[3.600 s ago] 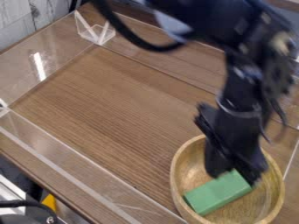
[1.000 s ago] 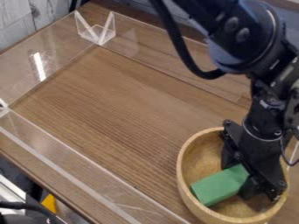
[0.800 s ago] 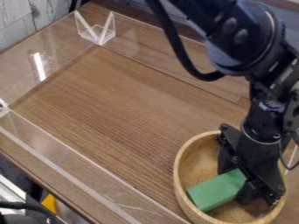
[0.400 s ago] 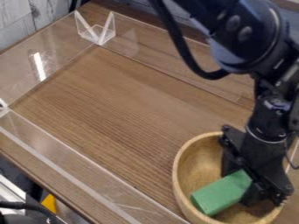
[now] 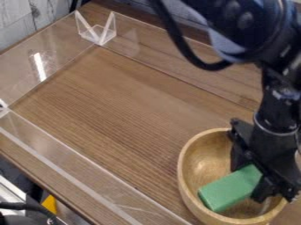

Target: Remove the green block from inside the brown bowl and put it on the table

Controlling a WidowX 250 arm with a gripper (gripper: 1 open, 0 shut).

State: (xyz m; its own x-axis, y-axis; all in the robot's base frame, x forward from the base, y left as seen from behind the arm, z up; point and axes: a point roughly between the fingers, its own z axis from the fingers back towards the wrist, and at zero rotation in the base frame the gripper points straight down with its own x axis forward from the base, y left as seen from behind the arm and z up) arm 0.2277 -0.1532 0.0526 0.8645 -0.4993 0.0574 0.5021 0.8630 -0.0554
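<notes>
The green block [image 5: 227,193] lies tilted inside the brown bowl [image 5: 191,163] at the table's near right corner, its near end low over the bowl's floor. My black gripper [image 5: 262,177] comes down from above and is shut on the block's right end, a finger on each side. Its fingertips are partly hidden behind the block and the bowl's rim. The brown wood-grain table [image 5: 123,101] stretches away to the left of the bowl.
Low clear acrylic walls [image 5: 53,145] border the table along the front and left. A clear folded acrylic stand [image 5: 94,29] sits at the far left corner. The arm's dark links and cables [image 5: 235,35] hang over the right side.
The gripper and the green block have shifted slightly to the right together inside the bowl. The bowl has nudged a little with them.
</notes>
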